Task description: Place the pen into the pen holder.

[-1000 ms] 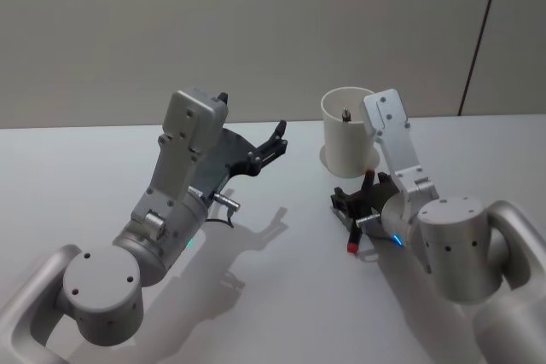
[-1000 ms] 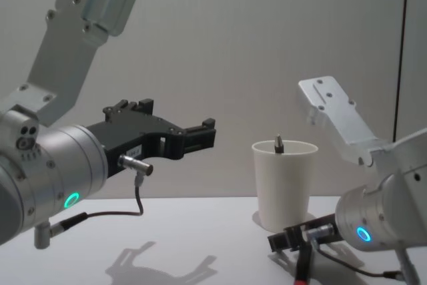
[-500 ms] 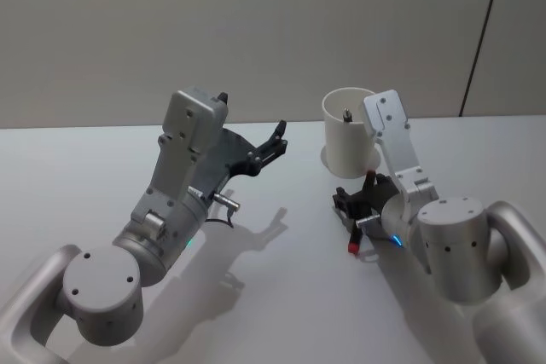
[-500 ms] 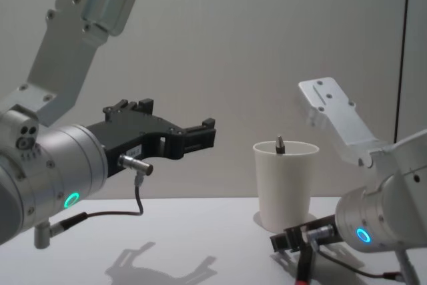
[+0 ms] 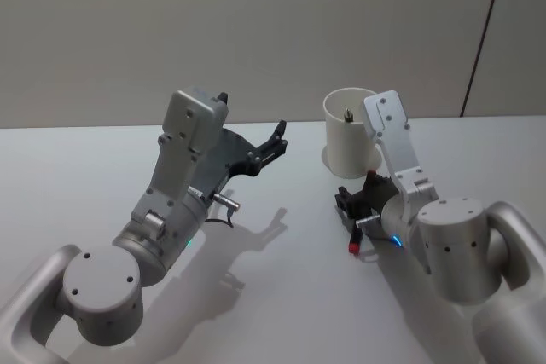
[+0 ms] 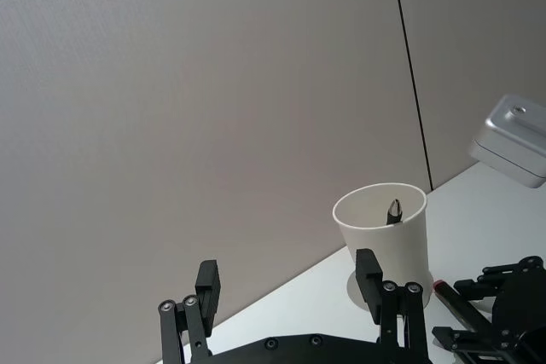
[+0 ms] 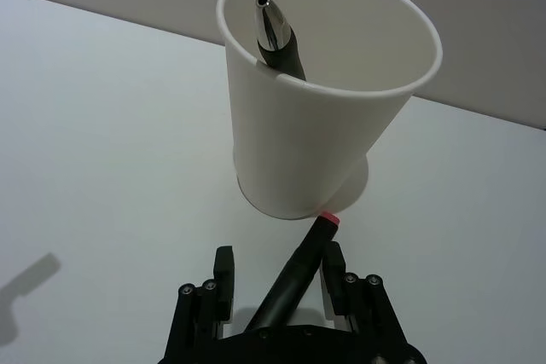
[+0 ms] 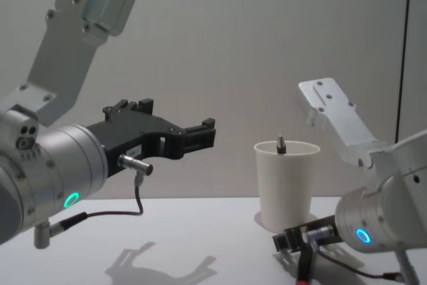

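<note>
The right tool point(image 7: 278, 266) is closing on the slim dark pen with a pink end point(image 7: 297, 272), low over the white counter point(image 7: 102, 125) — the pink end points at the foot of the plain white paper cup point(image 7: 299, 142), very near it. I judge that the pen must first be lifted above the rim. Inside the cup, another dark pen with a silver tip point(image 7: 275, 36) leans against the rim. The left tool point(image 6: 288, 283) hangs raised and released, well apart — probably parked.
</note>
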